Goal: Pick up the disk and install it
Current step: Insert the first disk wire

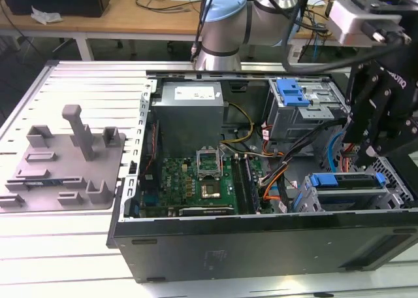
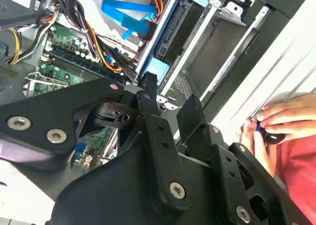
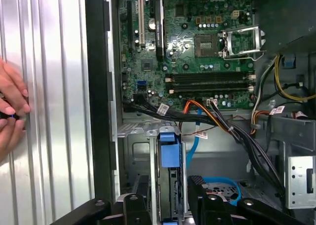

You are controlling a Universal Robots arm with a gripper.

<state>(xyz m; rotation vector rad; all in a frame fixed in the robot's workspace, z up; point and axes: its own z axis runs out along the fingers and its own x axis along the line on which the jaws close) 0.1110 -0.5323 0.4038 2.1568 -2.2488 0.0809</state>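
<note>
My gripper [image 3: 169, 200] has its jaws part open, one on each side of the disk [image 3: 168, 153], which stands on edge in its bay [image 3: 131, 146]. I think I should go slow and straight, clear of the wires [image 3: 236, 132]

You have bright, even overhead light. The ribbed worktop [image 1: 85, 82] glares almost white, worst in the second wrist view out past the jaws. Inside the computer case [image 1: 261, 246], below the jaws, shadows stay soft. The gripper [image 2: 170, 99] body reads dark and slightly blurred close to the lens.
</note>
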